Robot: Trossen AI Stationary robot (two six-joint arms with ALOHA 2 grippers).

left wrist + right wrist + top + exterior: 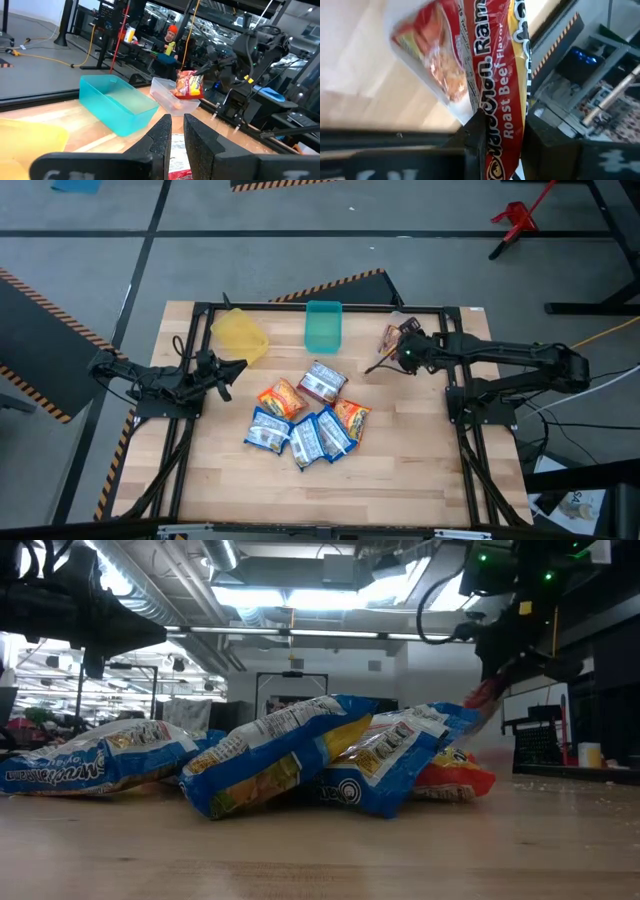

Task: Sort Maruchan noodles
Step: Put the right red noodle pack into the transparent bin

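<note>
A: Where's the right gripper (393,352)?
B: Upper right of the high view, over the clear bin (397,332) at the table's far edge. Jaws clamped on a red packet (490,75); label reads "Roast Beef Flavor" in the right wrist view. In the left wrist view the packet (188,85) hangs just above the clear bin (167,95), and another red packet (176,104) seems to lie inside already.
A: Left gripper (232,370)?
B: Left-centre of the high view, just below the yellow bin (240,335), holding nothing. Fingers (159,137) sit close together w/ a thin gap, so nearly shut.
A: Rest of the packets?
B: Pile (305,418) in the mid-table, centre of the high view: two orange ones (283,398), a red/silver one (322,383), three blue ones (268,430) at the lower side, overlapping. Low view shows blue packets (270,765) stacked across the middle of the frame, orange behind at right.
A: Bins?
B: Yellow at upper left of the table, teal bin (322,326) top centre, clear one upper right. Teal looks empty in the left wrist view (117,102).
A: Anyone around?
B: A person w/ an orange cap (172,29) far off, top centre of the left wrist view.
</note>
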